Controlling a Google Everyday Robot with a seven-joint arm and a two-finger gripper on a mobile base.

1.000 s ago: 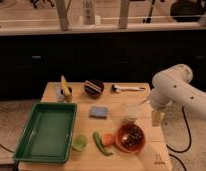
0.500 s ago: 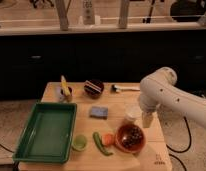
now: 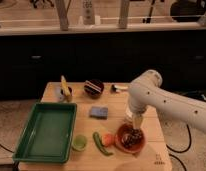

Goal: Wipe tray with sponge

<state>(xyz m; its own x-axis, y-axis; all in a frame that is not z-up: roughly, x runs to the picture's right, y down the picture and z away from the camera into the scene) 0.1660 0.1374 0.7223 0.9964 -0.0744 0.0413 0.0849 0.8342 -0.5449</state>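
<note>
The pincer [image 3: 137, 120] hangs over the bowl [image 3: 130, 140]; its state cannot be told. The sponge [image 3: 99, 112] lies flat on the table [image 3: 85, 111], between pincer and tray [image 3: 46, 131], with its long axis pointing toward both.

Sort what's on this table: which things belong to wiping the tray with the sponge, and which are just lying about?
Job: dark-green tray, light-blue sponge, gripper hanging over the orange-brown bowl, right of the sponge.
Lying about: orange-brown bowl, light-green cup, green vegetable, dark round bowl.
</note>
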